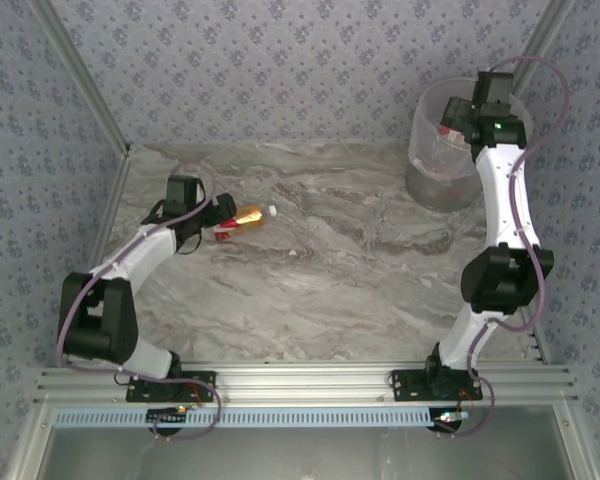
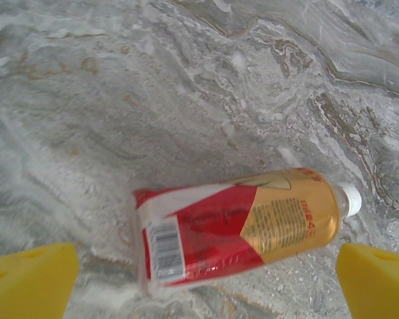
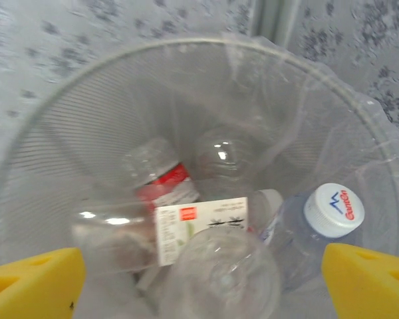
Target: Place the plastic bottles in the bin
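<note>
Widest thing on the floor: the marbled table [image 1: 330,300], nearly bare. At its far right stands the bin [image 1: 432,175], tall, translucent, bag-lined, and the right gripper [image 1: 458,118] hangs right over its mouth. From the right wrist view, the bin rim [image 3: 186,46] curves around beyond the right gripper [image 3: 201,282], whose jaws are spread wide with nothing held between them. Directly below those jaws is a heap of clear bottles: one with a red label [image 3: 167,187] lies beyond the jaws and slightly left, a white-labelled one [image 3: 199,229] sits square between the fingertips, and a white cap with a blue logo [image 3: 333,209] is tucked close to the right-hand fingertip.

Over to the left gripper [image 1: 208,222], low above the table. Its jaws gape too, gripping nothing. The amber bottle [image 2: 246,229] lies on its side just ahead of the left gripper [image 2: 201,279], running across the gap, base toward the left-hand fingertip and white cap [image 2: 350,198] toward the right-hand one. Lying that way, it meets the jaws lengthwise, not across its width.

Handling call: thin plastic, light, crushable, glossy red-and-gold wrap, so it is likely slippery and ready to roll. It looks empty, though the tint makes that hard to confirm. The best hold, I'd say, is across the labelled body near the middle, after a wrist turn so the fingers flank its sides. The tapering neck would probably squirt free.
</note>
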You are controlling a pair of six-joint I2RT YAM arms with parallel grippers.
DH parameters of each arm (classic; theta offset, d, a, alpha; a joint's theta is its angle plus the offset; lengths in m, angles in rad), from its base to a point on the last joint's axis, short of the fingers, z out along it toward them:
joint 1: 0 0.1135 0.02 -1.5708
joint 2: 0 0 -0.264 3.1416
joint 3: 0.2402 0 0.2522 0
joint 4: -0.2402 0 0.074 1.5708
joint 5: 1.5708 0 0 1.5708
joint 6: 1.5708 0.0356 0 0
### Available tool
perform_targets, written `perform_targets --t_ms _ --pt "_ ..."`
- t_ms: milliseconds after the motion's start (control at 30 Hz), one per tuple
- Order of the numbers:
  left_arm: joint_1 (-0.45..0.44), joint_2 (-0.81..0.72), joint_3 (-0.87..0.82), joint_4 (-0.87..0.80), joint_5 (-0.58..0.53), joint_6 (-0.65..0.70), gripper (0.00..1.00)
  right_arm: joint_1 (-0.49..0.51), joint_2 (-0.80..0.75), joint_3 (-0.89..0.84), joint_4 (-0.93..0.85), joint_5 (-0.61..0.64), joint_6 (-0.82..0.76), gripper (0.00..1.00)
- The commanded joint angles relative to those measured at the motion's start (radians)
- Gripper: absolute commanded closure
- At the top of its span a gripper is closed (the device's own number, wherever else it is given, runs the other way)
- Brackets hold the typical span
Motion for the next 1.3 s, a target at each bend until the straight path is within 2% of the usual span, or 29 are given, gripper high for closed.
perform_targets --t_ms 0,100,367,467,633,933,1100,1267 --pt "0.022 0.063 0.071 -0.013 0.124 0.068 0.00 0.021 -0.107 -0.055 0.039 -0.078 0.020 0.04" --pt "0.044 0.116 0.092 0.015 0.154 0.071 0.01 0.034 -0.182 -0.132 0.079 -0.131 0.026 0.00" --pt "0.090 0.235 0.121 0.100 0.332 0.048 0.00 0.052 -0.383 -0.390 0.148 -0.340 0.098 0.00" --pt "0.094 0.261 0.123 0.143 0.352 0.047 0.00 0.073 -0.443 -0.478 0.174 -0.390 0.111 0.00" --pt "0.097 0.316 0.143 0.146 0.368 0.018 0.01 0.118 -0.510 -0.569 0.194 -0.398 0.108 0.00" --pt "0.089 0.293 0.032 0.282 0.506 -0.058 0.01 0.198 -0.568 -0.647 0.213 -0.387 0.097 0.00" --pt "0.054 0.215 -0.048 0.281 0.508 -0.043 0.01 0.213 -0.567 -0.665 0.219 -0.364 0.094 0.00" --pt "0.000 0.148 -0.104 0.228 0.448 -0.044 0.00 0.222 -0.556 -0.667 0.227 -0.359 0.095 0.00"
